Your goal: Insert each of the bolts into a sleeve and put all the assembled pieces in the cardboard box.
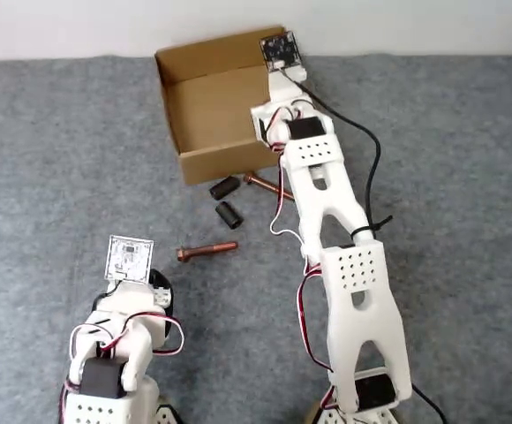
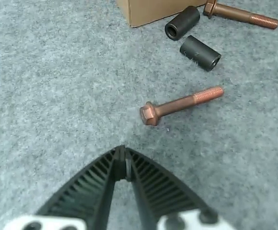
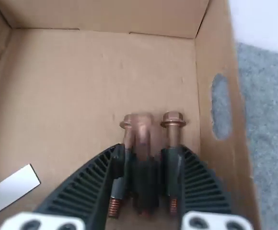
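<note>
Right gripper down inside the box; jaws parted a little, a sleeved bolt between them, by the look loose rather than pinched; second sleeved bolt just beside it, also within the gap, near the box wall. Risk: on the lift a finger catches either piece and drags it up or out; a swing against the wall shifts the box.

Left gripper closed, empty; near bolt lies just ahead of its tips; one sleeve farther ahead, other sleeve beyond that, far bolt past both, by the box corner. Risk: closed jaws would shove the near bolt, not take it; round parts likely roll when nudged; bolt and sleeve may meet off-axis and jam.
</note>
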`<state>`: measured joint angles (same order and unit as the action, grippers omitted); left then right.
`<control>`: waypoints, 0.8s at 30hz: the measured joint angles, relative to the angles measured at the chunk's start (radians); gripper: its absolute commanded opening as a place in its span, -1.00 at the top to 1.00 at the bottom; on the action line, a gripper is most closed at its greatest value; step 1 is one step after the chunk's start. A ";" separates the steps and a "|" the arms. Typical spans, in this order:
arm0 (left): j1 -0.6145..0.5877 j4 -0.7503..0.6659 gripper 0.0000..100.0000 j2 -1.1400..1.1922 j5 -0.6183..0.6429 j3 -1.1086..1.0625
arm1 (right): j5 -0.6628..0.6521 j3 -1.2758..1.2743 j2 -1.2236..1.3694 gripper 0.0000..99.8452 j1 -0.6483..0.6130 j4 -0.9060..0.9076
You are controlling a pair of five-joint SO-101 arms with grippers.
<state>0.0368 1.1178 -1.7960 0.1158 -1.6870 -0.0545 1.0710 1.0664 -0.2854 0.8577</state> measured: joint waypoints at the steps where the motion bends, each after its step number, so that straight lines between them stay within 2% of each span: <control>1: 0.000 0.000 0.99 0.000 0.000 0.000 | 0.000 0.028 0.005 0.78 0.002 0.014; 7: 0.000 0.000 0.99 0.000 0.000 0.000 | 0.000 0.201 0.008 0.99 0.002 0.124; 15: -0.002 0.000 0.99 0.000 -0.002 0.000 | 0.000 0.446 0.008 0.98 0.002 0.442; 24: -0.126 -0.048 0.99 0.000 0.000 0.000 | 0.000 0.562 0.008 0.98 -0.068 0.770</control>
<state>-0.0890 1.0702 -1.7960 0.1158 -1.6870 -0.0545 1.6326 1.0740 -0.3529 1.6280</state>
